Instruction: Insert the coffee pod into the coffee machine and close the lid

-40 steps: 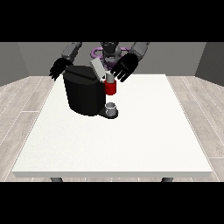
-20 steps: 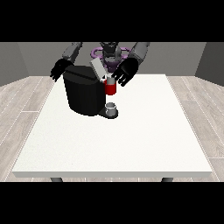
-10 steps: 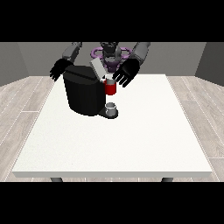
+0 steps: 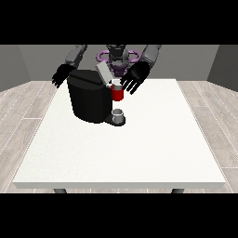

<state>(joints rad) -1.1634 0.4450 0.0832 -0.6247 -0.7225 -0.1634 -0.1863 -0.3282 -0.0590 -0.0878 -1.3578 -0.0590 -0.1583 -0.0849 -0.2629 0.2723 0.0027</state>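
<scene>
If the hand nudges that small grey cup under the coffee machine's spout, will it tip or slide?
The cup looks short and squat, so it would probably slide rather than tip. It seems small beside the coffee machine, so it is likely light and easily displaced. It stands upright on the machine's base, so a sideways push might knock it off that edge.

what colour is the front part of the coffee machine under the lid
Red, seen in the front view; the machine's body and base are black.

The coffee machine [image 4: 90, 100] hides part of the hand at the view's left [image 4: 60, 76]; a pod beyond its fingers perhaps is too small to tell.
</scene>
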